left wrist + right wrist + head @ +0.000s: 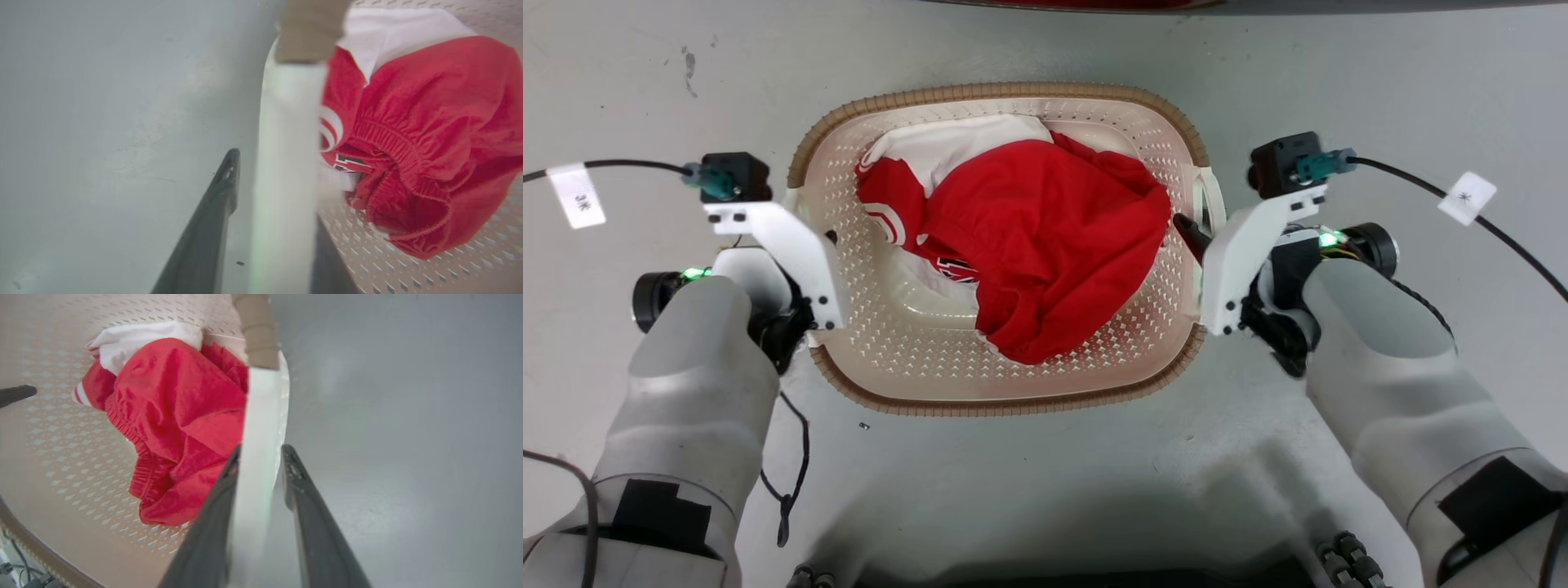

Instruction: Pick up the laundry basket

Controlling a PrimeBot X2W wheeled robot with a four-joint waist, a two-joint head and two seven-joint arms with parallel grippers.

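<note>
My left jaws gaping around laundry basket (1005, 90) white handle (286, 163); my right jaws hugging other handle (257, 457), can't tell if clamping.

The left handle (286, 163), a blur in the left wrist view, covers most of one finger (331, 265) of the left tool (278, 192). Blur at the right tool (262, 450) hides whether its fingers press the right handle (261, 412). The white garment (964, 143) lies mostly under the red cloth (1045, 237), whose print (956, 268), perhaps lettering, is too covered to read.
</note>
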